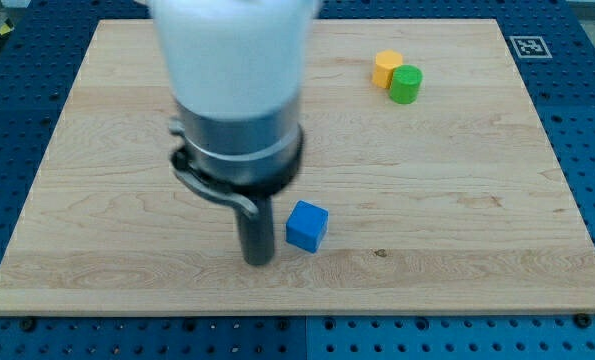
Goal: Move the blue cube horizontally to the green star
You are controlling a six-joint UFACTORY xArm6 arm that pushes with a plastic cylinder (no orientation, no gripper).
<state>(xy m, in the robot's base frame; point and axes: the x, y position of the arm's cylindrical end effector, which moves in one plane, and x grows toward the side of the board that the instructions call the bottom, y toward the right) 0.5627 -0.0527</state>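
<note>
Now blue cube [307,225] just right of my tip [258,262], small gap between

No readable text, square black-and-white marker [526,46] on blue surface beside wooden board [457,200] corner

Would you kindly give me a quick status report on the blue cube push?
My tip down, just on the view's left of blue cube. No green star visible; only green cylinder beside yellow block, upper right. Path clear.
</note>
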